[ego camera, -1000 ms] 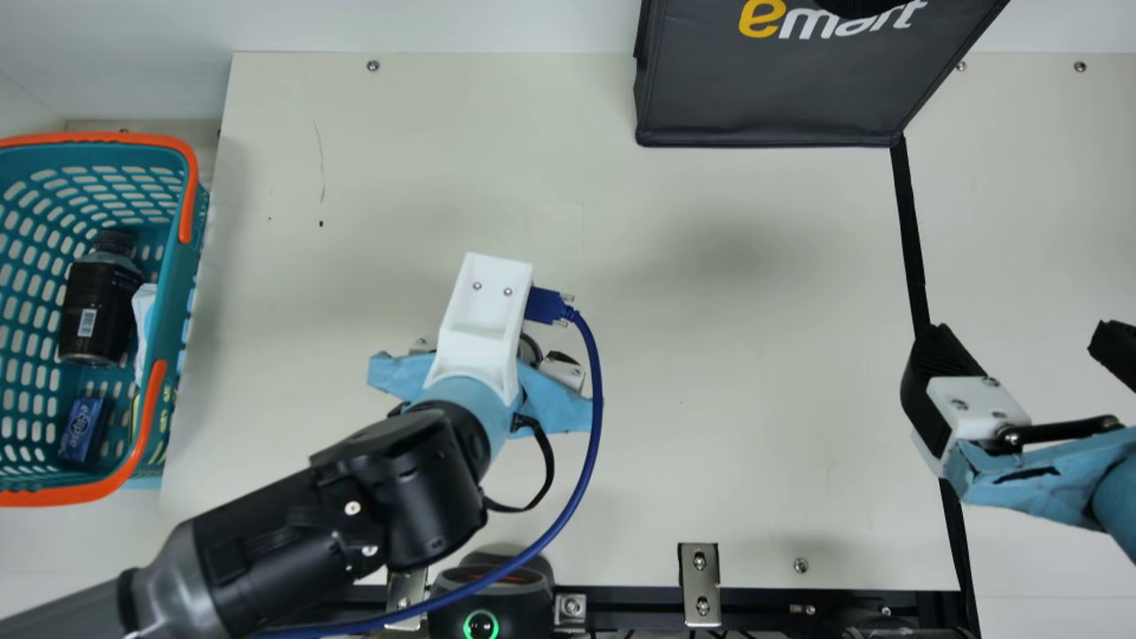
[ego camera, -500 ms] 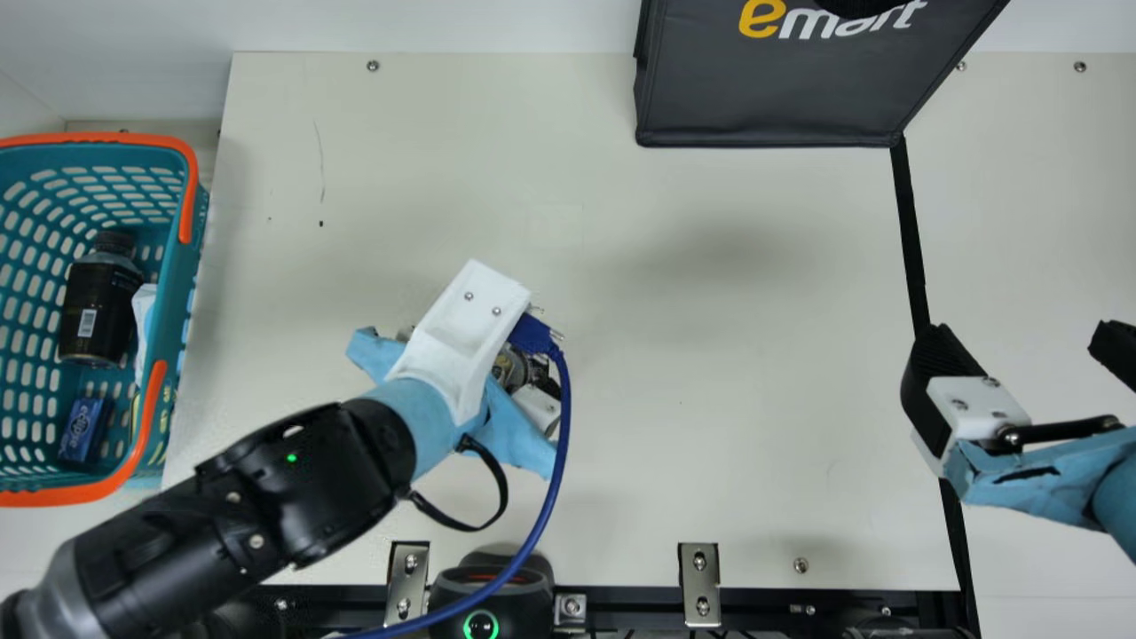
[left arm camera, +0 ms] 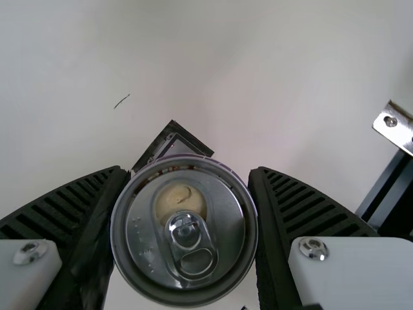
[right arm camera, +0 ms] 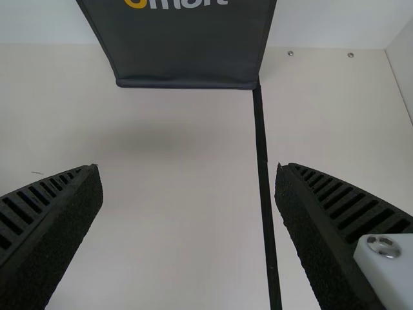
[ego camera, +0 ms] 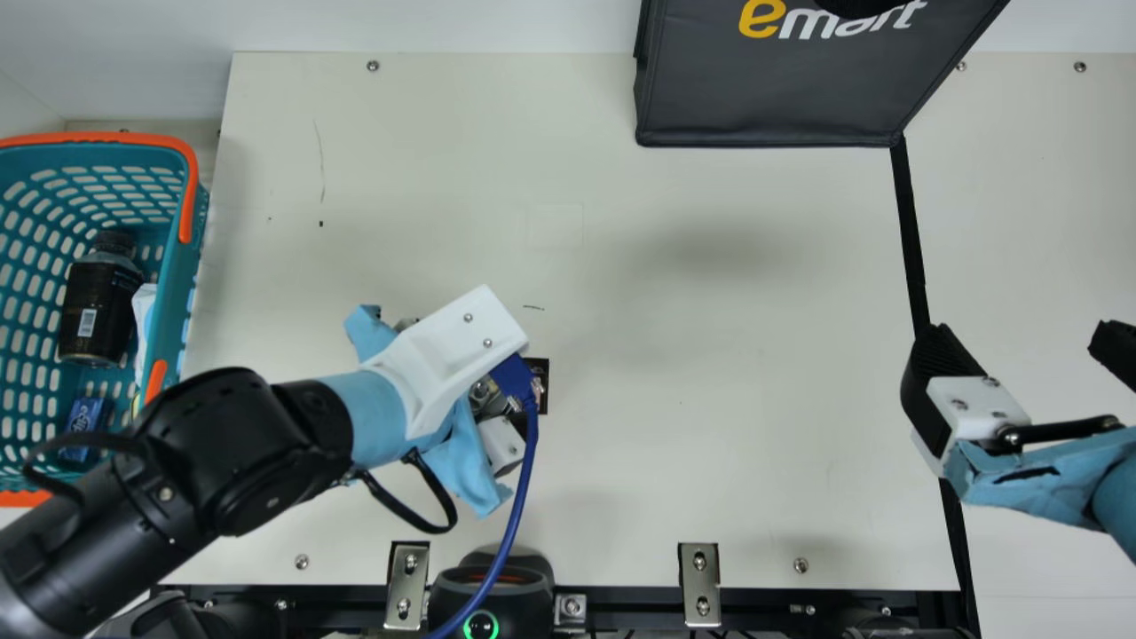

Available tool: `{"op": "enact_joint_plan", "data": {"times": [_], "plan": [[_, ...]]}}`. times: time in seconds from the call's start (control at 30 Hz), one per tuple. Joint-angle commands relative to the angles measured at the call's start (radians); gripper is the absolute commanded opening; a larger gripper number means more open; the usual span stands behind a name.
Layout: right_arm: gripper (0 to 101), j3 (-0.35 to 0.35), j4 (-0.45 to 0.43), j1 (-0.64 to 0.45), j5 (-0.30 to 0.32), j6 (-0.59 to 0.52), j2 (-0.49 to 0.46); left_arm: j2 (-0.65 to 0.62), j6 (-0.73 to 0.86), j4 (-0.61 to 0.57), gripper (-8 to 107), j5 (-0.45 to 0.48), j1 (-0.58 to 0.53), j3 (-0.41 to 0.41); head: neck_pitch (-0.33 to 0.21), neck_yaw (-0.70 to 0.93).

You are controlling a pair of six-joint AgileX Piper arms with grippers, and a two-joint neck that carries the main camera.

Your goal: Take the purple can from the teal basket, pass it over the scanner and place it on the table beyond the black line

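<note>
In left claw (ego camera: 499, 446): can (left arm camera: 184, 226), gripped by its sides, short of black line (ego camera: 910, 231)
Right claw (ego camera: 1025, 351): spread wide, holding nothing
Counter (ego camera: 710, 399): cream, pale wall (ego camera: 497, 22) behind
Dark square (left arm camera: 193, 140): partly covered by can
Can's body: mostly hidden under its lid
Basket (ego camera: 184, 275): cut off at main view's left edge

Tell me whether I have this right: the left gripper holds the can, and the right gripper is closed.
The right gripper is not closed but open: the right wrist view shows its two fingers wide apart. The left gripper does hold the can.
</note>
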Motion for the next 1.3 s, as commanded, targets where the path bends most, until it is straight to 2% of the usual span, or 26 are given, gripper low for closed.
{"op": "enact_joint_plan", "data": {"times": [0.0, 0.3, 0.63, 0.97, 1.27], "plan": [[95, 0.000, 0.000, 0.000, 0.000, 0.000, 0.000, 0.002, 0.211, -0.058, -8, 0.012, 0.024, -0.004, -0.029, 0.002], [95, 0.000, 0.000, 0.000, -0.001, 0.000, 0.000, 0.020, 0.515, -0.192, -8, 0.080, 0.130, -0.025, -0.029, 0.002], [95, 0.000, 0.000, 0.000, -0.001, 0.000, 0.000, 0.058, 0.758, -0.302, -8, 0.147, 0.233, -0.053, -0.029, 0.002], [95, 0.000, 0.000, 0.000, -0.001, 0.000, 0.000, 0.104, 0.862, -0.368, -8, 0.175, 0.283, -0.076, -0.029, 0.002], [95, 0.000, 0.000, 0.000, -0.001, 0.000, 0.000, 0.140, 0.888, -0.397, -8, 0.143, 0.284, -0.065, -0.029, 0.002]]}}
